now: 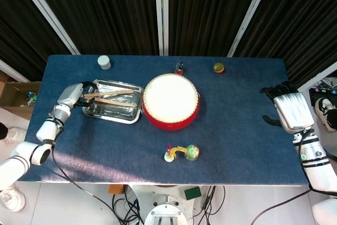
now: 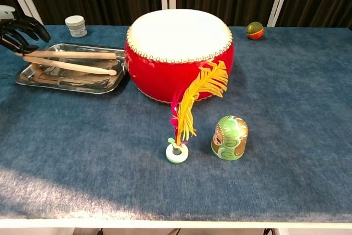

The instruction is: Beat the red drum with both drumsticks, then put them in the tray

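Observation:
The red drum [image 1: 171, 101] [image 2: 179, 53] stands mid-table with its white skin up. Left of it sits the metal tray [image 1: 126, 111] [image 2: 82, 81]. Both wooden drumsticks lie in it: the farther one [image 1: 108, 94] [image 2: 77, 54] rests level across the tray, the nearer one [image 1: 113, 102] [image 2: 77, 66] lies slanted below it. My left hand [image 1: 75, 95] [image 2: 19, 30] hovers at the tray's left end, its fingers spread just above the farther stick's handle. My right hand [image 1: 288, 110] stays at the table's right edge, fingers apart and empty; the chest view does not show it.
A white jar [image 1: 104, 62] [image 2: 76, 26] stands behind the tray. A small figure [image 1: 179, 68] and a ball [image 1: 219, 67] [image 2: 254, 29] sit at the back edge. In front of the drum are a feather shuttlecock [image 1: 169, 155] [image 2: 184, 119] and a green toy [image 1: 192, 152] [image 2: 230, 137].

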Controlling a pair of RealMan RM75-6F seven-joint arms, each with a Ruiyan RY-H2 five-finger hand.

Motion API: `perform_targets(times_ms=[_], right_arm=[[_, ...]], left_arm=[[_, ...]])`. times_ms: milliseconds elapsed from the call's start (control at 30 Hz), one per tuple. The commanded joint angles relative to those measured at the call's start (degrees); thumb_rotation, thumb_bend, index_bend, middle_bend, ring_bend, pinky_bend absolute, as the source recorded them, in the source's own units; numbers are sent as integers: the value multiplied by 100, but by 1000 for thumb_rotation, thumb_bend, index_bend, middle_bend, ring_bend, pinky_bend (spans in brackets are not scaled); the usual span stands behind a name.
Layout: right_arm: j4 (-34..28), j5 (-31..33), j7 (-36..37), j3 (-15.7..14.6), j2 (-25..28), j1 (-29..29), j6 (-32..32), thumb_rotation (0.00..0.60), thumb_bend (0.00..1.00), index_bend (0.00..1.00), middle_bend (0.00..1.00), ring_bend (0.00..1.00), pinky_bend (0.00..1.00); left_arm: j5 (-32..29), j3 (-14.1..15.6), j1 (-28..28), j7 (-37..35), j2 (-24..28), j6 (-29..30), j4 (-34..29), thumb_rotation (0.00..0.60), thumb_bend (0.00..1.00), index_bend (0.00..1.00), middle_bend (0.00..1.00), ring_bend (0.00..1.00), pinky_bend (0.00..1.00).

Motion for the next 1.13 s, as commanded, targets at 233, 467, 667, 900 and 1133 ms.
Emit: perform_targets(times_ms=[233, 467, 667, 900, 1133], right_arm=[[281, 71, 127, -60, -30, -281, -118, 600, 17, 285, 405, 243, 240], [717, -188, 921, -170, -160, -684, 34, 600, 118, 130, 289, 116, 201], [1264, -765, 1644, -285, -420, -1137, 615, 600, 177, 91, 226, 88, 186], [1732, -1303, 1855, -487, -792, -1669, 1315, 600, 181, 67, 198, 63, 150], [2156, -1491, 2022, -676, -1204, -2107, 1608, 600, 183, 67, 205, 63, 141]], left_arm=[[-564, -302, 770, 2136, 694, 1792, -1414, 600, 292, 190, 170, 157, 244], [-263, -126, 1760, 3246, 1686, 3557, -2948, 600, 265, 190, 170, 157, 236], [231, 340, 2572, 3238, 2031, 4458, -3396, 600, 265, 190, 170, 157, 232], [937, 920, 3379, 3384, 1961, 5371, -3636, 600, 264, 192, 180, 157, 223], [1287, 1274, 3871, 3652, 1779, 5660, -3816, 600, 265, 202, 182, 158, 223]])
